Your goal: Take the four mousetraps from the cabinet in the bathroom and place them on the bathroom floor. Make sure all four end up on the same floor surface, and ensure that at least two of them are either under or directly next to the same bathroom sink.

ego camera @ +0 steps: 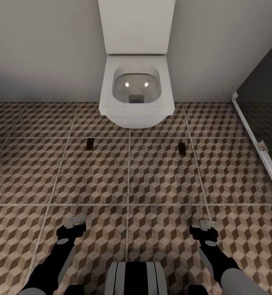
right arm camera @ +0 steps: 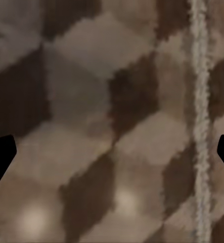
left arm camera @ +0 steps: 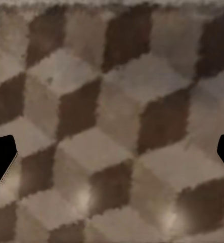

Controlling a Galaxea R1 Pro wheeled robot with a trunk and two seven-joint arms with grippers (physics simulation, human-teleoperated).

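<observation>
Two mousetraps lie flat on the bathroom floor (ego camera: 152,180) before the toilet (ego camera: 135,92): one mousetrap (ego camera: 89,144) off its left corner, another mousetrap (ego camera: 182,148) off its right. Open tile between them and both claws, left claw (ego camera: 75,221) and right claw (ego camera: 208,226), each spread wide and empty.

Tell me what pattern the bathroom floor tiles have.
The bathroom floor has a brown, beige and white 3D-cube pattern with pale grout; head view shows it best.
</observation>
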